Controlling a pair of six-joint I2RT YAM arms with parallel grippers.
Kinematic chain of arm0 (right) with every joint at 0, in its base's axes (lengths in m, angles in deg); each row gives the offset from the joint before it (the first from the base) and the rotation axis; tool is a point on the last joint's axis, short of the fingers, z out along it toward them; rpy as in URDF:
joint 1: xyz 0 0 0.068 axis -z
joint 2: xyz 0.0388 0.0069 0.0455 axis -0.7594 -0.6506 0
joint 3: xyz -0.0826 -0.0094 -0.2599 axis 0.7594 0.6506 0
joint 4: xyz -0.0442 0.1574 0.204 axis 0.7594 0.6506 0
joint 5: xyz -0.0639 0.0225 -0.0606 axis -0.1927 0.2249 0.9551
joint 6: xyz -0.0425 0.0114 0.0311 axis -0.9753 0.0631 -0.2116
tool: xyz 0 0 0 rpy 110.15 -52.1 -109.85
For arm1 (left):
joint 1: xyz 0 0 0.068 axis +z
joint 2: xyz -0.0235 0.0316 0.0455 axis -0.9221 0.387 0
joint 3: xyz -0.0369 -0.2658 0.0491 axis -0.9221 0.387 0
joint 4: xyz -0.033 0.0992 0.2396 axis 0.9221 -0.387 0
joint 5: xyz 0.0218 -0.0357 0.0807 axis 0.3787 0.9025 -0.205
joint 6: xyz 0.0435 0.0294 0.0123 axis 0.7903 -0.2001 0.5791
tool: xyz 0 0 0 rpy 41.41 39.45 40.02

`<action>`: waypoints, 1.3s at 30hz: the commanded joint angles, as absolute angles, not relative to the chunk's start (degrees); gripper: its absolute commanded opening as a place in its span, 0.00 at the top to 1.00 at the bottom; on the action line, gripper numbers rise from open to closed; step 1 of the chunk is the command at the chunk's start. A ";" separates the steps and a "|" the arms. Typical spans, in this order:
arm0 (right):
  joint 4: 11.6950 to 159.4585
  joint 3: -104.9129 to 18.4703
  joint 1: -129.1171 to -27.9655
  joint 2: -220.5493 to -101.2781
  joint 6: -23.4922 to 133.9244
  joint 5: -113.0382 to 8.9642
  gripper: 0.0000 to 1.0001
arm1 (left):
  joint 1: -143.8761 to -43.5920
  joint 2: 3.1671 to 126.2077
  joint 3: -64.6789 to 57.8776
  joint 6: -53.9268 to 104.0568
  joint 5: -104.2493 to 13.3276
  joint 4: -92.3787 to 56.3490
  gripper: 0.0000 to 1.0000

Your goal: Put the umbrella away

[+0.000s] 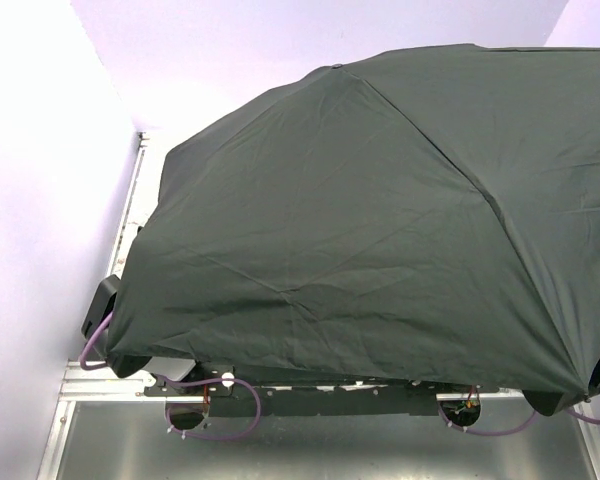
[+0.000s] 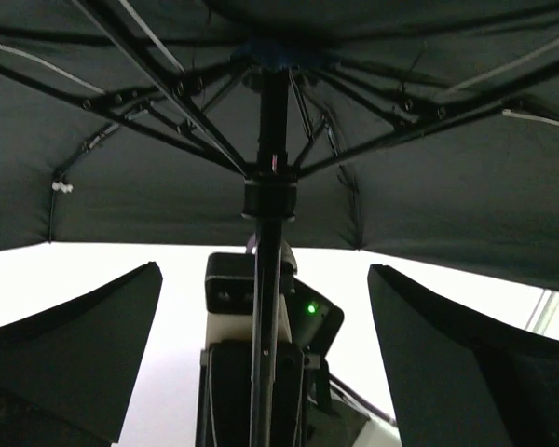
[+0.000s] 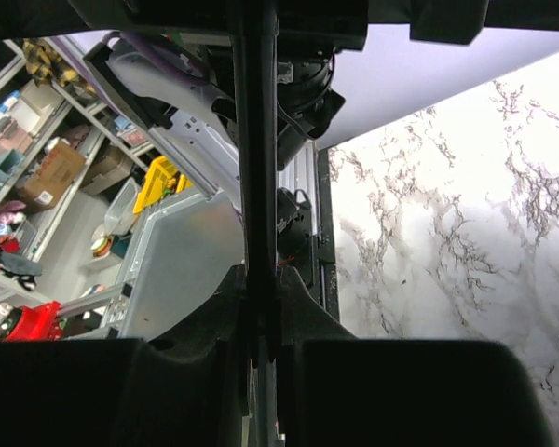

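The umbrella [image 1: 380, 220] was seen fully opened. Its dark-green canopy [image 1: 280, 250] filled most of the overhead view and covered both arms. Only the arm bases [image 1: 458, 408], a metal frame [image 1: 310, 445] at the near edge and some purple cables [image 1: 205, 432] were left uncovered. The canopy was tilted, with its top cap [image 1: 337, 68] lying towards the far side and its near hem hanging low above the bases.

From the left wrist the underside was shown. Black ribs [image 2: 149, 102] fanned out from the hub, and the thin black shaft [image 2: 271, 121] ran down from it through the runner [image 2: 268, 198]. The left gripper [image 2: 264, 279] was held with its jaws wide apart, with one of its fingers [image 2: 84, 354] on each side of the shaft and neither touching it; nothing was grasped by it. Below the runner, a pale housing with a green light [image 2: 309, 308] was made out behind the shaft. It was probably the other arm's wrist, though the dim view left this uncertain.

From the right wrist the shaft was seen passing between the fingers of the right gripper [image 3: 261, 317], which was clamped tightly on it, so the umbrella was gripped by this arm alone. A white marbled tabletop [image 3: 447, 242] was visible to one side, and cluttered shelves [image 3: 47, 140] to the other
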State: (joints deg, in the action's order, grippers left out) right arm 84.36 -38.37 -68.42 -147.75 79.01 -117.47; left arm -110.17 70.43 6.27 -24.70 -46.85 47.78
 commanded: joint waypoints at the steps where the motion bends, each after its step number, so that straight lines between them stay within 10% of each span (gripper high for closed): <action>1: 89.74 -41.43 -68.10 -147.56 73.57 -114.56 0.99 | -111.38 71.19 2.04 -21.87 -54.49 47.54 0.11; 10: 94.80 -43.47 -68.02 -148.51 69.81 -109.96 0.99 | -114.23 70.24 -0.14 -17.18 -64.44 43.02 0.34; 39: 93.09 -41.88 -68.00 -146.98 71.90 -112.44 0.99 | -115.49 74.55 -5.22 -19.17 -65.50 37.87 0.52</action>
